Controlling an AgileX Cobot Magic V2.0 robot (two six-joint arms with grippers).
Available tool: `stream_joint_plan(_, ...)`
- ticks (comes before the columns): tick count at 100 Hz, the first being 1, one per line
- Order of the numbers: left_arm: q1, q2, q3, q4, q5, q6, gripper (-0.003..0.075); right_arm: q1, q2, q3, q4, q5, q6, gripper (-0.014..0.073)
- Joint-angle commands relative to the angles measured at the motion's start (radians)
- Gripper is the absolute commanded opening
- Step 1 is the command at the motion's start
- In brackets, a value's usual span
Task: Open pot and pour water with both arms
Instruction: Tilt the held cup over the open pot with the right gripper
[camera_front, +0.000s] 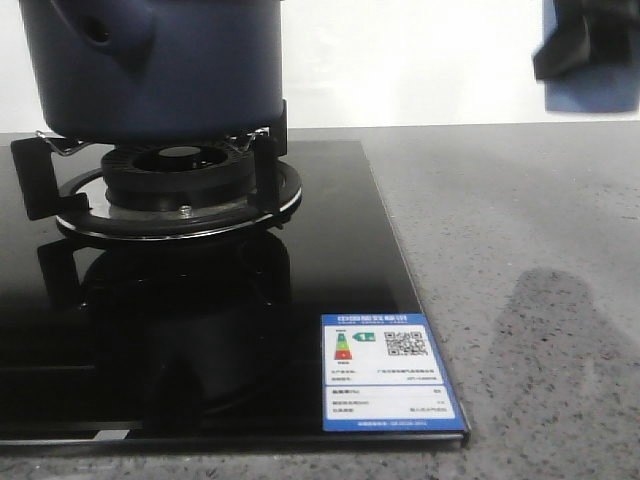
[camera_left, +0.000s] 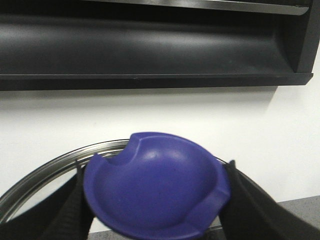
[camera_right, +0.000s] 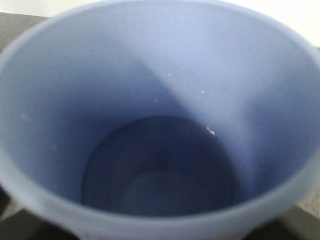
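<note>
The dark navy pot (camera_front: 150, 70) stands on the gas burner (camera_front: 180, 170) at the far left, its top cut off by the frame and its side knob (camera_front: 100, 30) facing me. My left gripper (camera_left: 155, 200) is shut on the blue knob (camera_left: 155, 185) of a glass lid with a metal rim (camera_left: 45, 167), held up in front of the white wall. It is out of the front view. My right gripper (camera_front: 585, 50) is raised at the far right, shut on the pale blue cup (camera_front: 600, 95). The cup's inside (camera_right: 160, 125) fills the right wrist view.
The black glass stove top (camera_front: 200, 330) carries a blue and white energy label (camera_front: 388, 372) at its front right corner. The grey stone counter (camera_front: 520, 250) lies to the right. A black range hood (camera_left: 150, 45) hangs above the lid.
</note>
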Motion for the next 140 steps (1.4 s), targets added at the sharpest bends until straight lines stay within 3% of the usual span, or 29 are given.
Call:
stream_joint_plan(1, 0.004, -0.017, -0.039, -0.002, -0.102, -0.001, 0.0373, 0.016, -0.028, -0.139, -0.042, 0.046, -0.012, 0.0319)
stream_joint_plan(61, 0.004, -0.013, -0.039, -0.002, -0.100, -0.001, 0.0373, 0.317, 0.159, -0.578, -0.328, 0.348, -0.073, 0.0319)
stream_joint_plan(94, 0.004, -0.013, -0.039, -0.002, -0.100, -0.001, 0.0373, 0.459, 0.312, -0.794, -0.667, 0.521, -0.073, 0.0319)
stream_joint_plan(140, 0.004, -0.013, -0.039, -0.002, -0.099, -0.001, 0.0372, 0.525, 0.413, -0.834, -1.038, 0.498, -0.073, 0.0315)
